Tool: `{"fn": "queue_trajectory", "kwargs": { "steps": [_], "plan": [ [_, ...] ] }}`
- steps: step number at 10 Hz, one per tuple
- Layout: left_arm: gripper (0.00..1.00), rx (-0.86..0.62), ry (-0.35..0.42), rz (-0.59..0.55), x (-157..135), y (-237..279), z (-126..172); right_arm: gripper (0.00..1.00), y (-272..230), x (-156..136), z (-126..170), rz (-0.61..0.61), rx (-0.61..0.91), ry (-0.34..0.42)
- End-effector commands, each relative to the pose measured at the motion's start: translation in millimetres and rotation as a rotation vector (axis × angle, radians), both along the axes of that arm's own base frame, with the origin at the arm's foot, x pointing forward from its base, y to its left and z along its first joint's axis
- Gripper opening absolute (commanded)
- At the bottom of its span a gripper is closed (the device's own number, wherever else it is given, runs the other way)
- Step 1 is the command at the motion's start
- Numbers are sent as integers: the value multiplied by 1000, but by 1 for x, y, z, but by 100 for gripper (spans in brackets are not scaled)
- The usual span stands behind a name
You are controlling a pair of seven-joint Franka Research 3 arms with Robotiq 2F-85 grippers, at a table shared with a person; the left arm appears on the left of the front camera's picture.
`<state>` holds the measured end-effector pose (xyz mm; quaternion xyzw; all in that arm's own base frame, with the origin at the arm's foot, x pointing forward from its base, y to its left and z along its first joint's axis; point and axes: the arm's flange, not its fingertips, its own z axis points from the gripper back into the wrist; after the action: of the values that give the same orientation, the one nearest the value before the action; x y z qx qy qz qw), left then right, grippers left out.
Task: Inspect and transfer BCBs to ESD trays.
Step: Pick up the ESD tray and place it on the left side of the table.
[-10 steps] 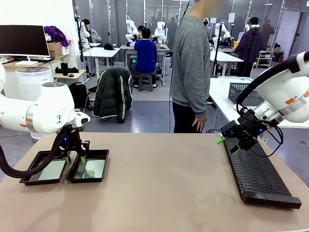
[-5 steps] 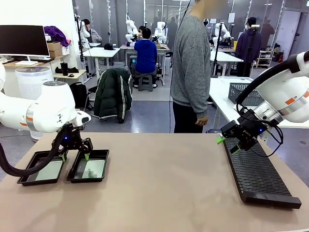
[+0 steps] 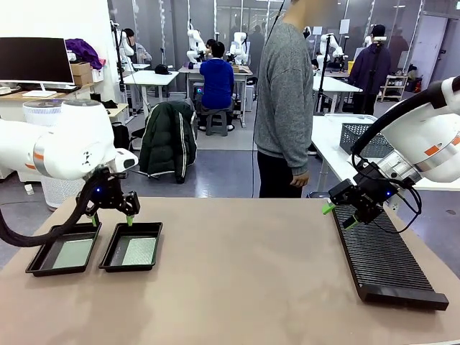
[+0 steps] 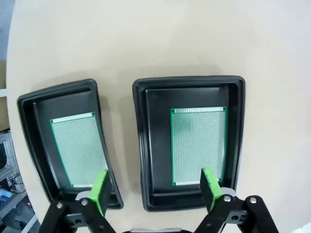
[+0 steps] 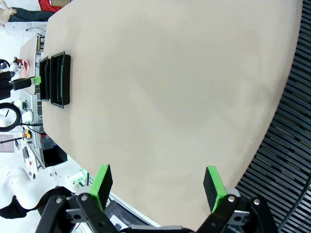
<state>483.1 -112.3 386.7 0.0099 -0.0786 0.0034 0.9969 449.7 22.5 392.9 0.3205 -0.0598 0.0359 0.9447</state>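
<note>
- Left gripper [image 3: 112, 217] hangs above the two ESD trays at the table's left, jaws spread wide with nothing between them; its green pads [image 4: 101, 190] frame the near rims in the left wrist view.
- Right gripper [image 3: 338, 215] hovers over the far end of the long black ribbed rack [image 3: 384, 260] on the right, jaws wide apart and empty.
- Left tray [image 3: 43, 259] holds one BCB [image 3: 72, 253] lying flat on its floor.
- Right tray [image 3: 149, 231], just beside the first, holds the second BCB [image 3: 139, 251], also flat, green with a pale speckled face.
- Both boards seem to sit against the right-hand tray walls, though the wrist lens bends the edges.
- Beyond the table's far edge a person in a grey sweater [image 3: 284, 93] stands, one hand [image 3: 299, 180] hanging at the side.
</note>
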Motion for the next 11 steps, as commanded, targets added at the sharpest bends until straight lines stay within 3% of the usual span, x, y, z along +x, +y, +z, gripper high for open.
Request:
{"fn": "queue_trajectory", "kwargs": {
  "steps": [1,5,11],
  "plan": [
    [97,25,3,-2,-8,-6,18,100,1,0,0,-11,-3,4],
    [97,53,1,-18,-17,-9,62,100,1,0,0,-11,-3,4],
    [97,34,-6,-20,-17,-10,67,100,1,0,0,-11,-3,4]
  ]
}}
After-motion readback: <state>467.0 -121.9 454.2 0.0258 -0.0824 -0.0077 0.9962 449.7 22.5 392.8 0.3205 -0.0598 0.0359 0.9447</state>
